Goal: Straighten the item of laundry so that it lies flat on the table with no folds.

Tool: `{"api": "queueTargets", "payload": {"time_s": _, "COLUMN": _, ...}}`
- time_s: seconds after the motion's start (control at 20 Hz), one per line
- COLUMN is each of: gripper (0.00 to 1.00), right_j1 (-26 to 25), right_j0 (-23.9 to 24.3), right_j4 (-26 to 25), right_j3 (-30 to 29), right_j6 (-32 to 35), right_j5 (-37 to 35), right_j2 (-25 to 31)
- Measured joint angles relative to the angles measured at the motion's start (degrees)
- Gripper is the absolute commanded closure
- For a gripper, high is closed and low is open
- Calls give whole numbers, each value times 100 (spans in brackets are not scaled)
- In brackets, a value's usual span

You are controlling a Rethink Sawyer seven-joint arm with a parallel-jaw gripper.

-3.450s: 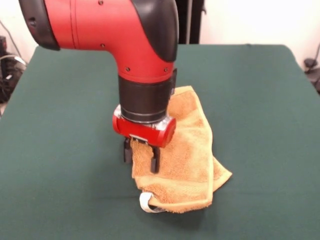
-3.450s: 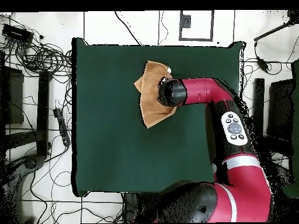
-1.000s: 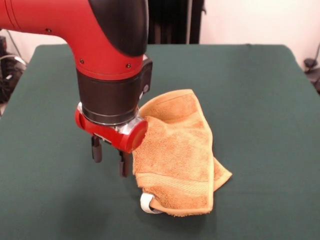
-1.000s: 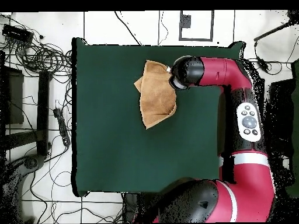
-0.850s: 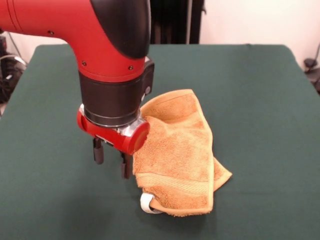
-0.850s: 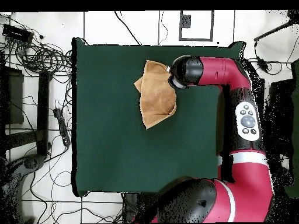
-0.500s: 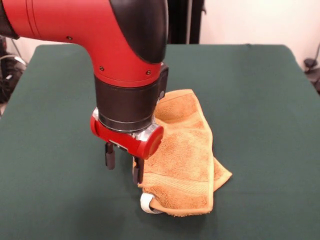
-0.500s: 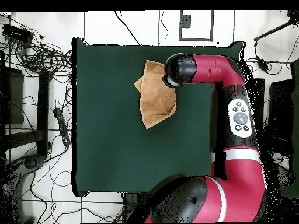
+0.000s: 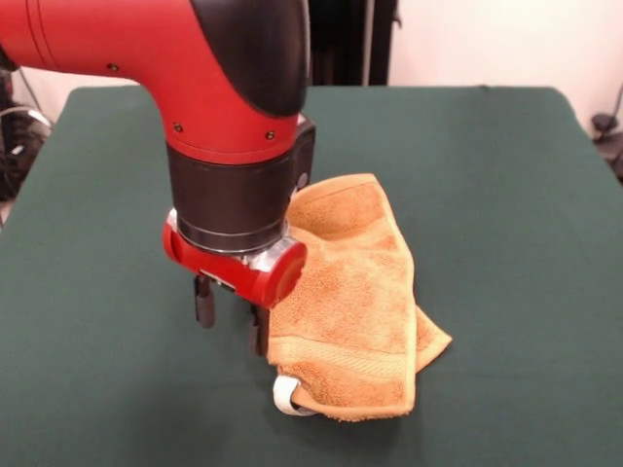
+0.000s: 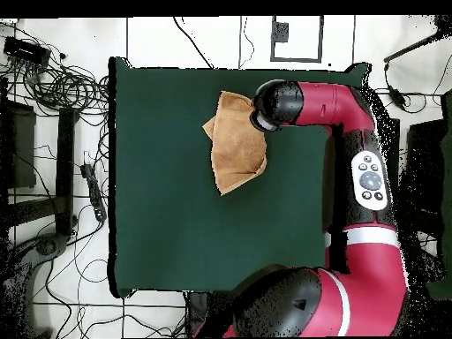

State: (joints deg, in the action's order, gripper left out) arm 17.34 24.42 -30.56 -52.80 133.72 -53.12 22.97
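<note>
Dark green cloth covers the one bench point(image 9: 506, 195) in front of you, and only one thing lies on it: a single orange-tan towel point(image 9: 360, 292). You can see it is folded over on itself, with one corner poking out from underneath on one side and a flat woven band point(image 9: 341, 355) running across near the front hem. One small white tag loop point(image 9: 283, 396) sticks out at the hem's corner. From overhead the towel point(image 10: 237, 146) lies in the bench's point(image 10: 177, 203) far half, away from the robot's base and well inside the edges.

Your one red and black arm point(image 9: 195, 78) comes down beside the towel. Its claw point(image 9: 230, 316) shows two dark fingers point(image 9: 203, 301), set apart with bare green visible between them, gripping nothing. One finger is right at the towel's side edge; the other stands over bare bench.
</note>
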Motion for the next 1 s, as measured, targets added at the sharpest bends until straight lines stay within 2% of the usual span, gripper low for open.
{"api": "queueTargets", "payload": {"time_s": 1.0, "gripper": 0, "right_j1": 739, "right_j0": -92, "right_j4": -19, "right_j3": -643, "right_j6": 0, "right_j5": 159, "right_j2": 0}}
